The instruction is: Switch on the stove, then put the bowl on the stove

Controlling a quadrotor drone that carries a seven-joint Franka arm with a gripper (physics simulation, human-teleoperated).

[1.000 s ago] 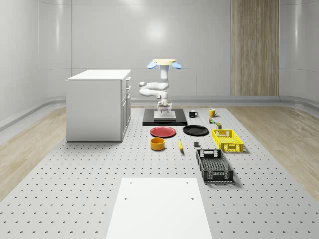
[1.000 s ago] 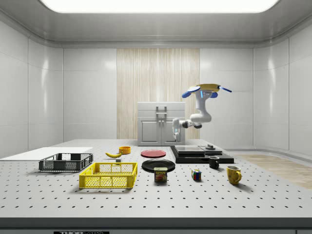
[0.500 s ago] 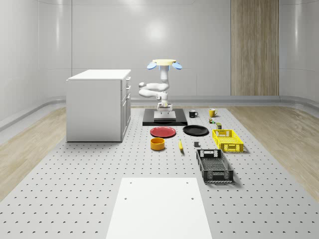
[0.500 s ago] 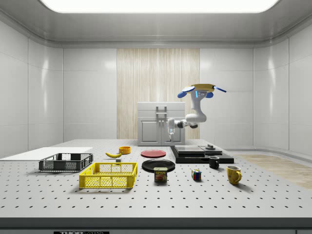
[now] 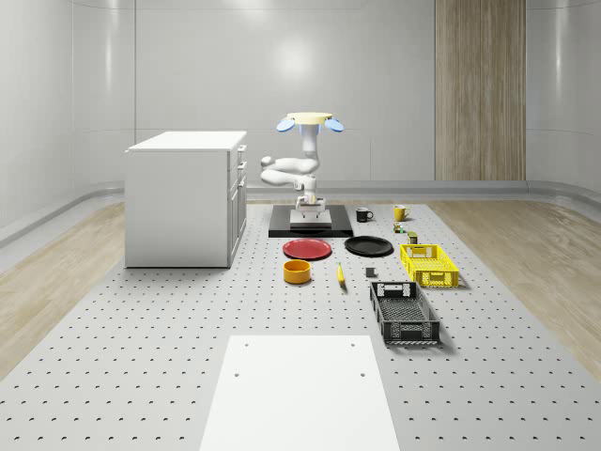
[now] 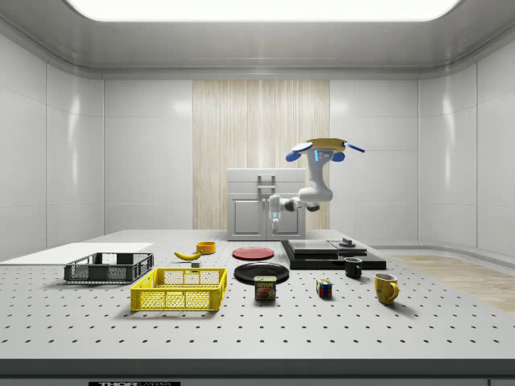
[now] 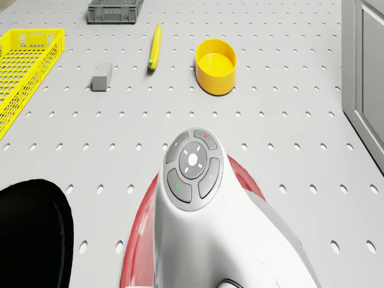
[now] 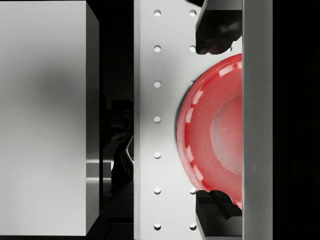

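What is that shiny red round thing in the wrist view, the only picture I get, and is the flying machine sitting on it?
Observer: It is a flat red round plate lying on the perforated white table. Nothing sits on it.
Operator: So where is the machine?
Observer: The drone hovers high in the air above the flat black stove, next to the plate.
Operator: Where is the bowl it wants?
Observer: The yellow round bowl stands on the table, on the far side of the plate from the stove, beside a yellow banana.
Operator: Is its claw holding anything?
Observer: No. The side view shows the end effector hanging in the air over the plate's edge nearest the stove, touching nothing.
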